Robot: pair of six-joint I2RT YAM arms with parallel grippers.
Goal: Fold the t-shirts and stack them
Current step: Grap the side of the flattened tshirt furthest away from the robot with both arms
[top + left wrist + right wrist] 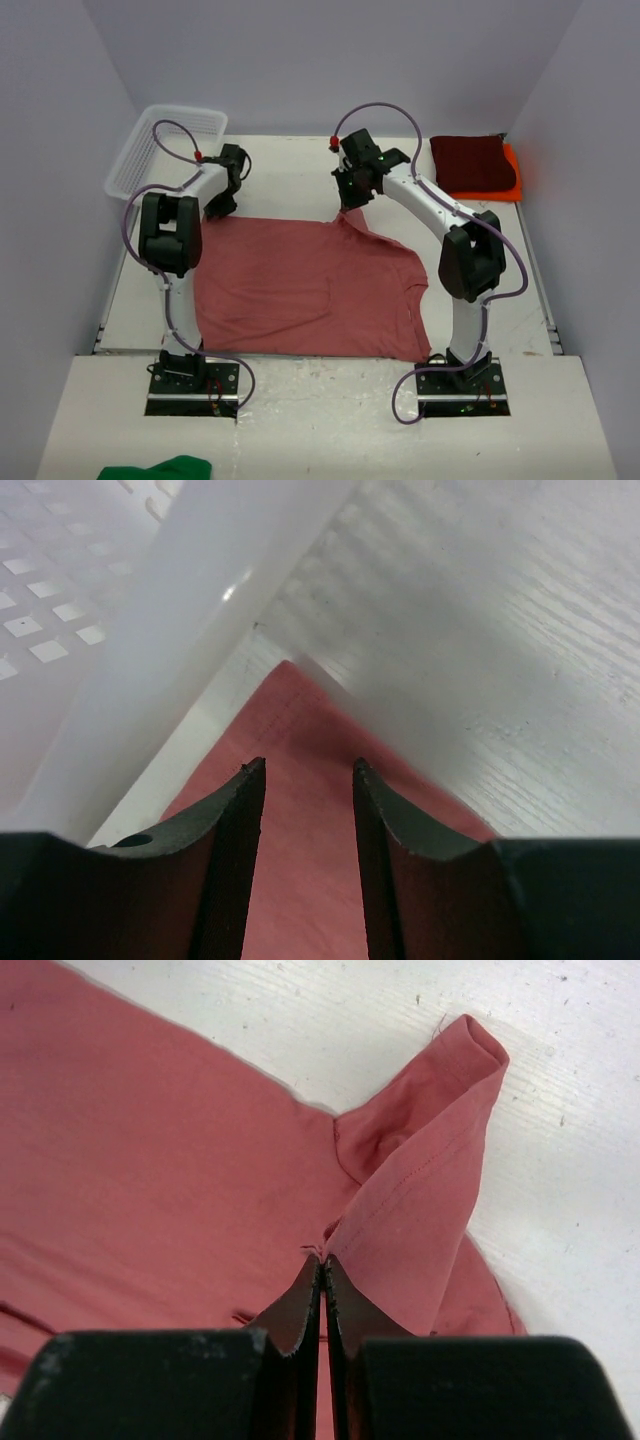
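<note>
A faded rose t-shirt (300, 290) lies spread flat across the middle of the table. My right gripper (350, 200) is shut on its far edge by a sleeve. In the right wrist view, cloth is pinched at the gripper's (323, 1260) tips and the sleeve (430, 1160) stands up in a fold. My left gripper (222, 205) is open over the shirt's far left corner. The left wrist view shows that gripper (308, 768) with its fingers either side of the rose corner (300, 850). A folded maroon t-shirt (468, 162) lies on an orange one (513, 165) at the far right.
A white mesh basket (165, 150) stands at the far left, and its wall (170, 650) is close beside my left gripper. A green cloth (160, 468) lies on the near ledge in front of the arm bases. Grey walls close in the table's sides.
</note>
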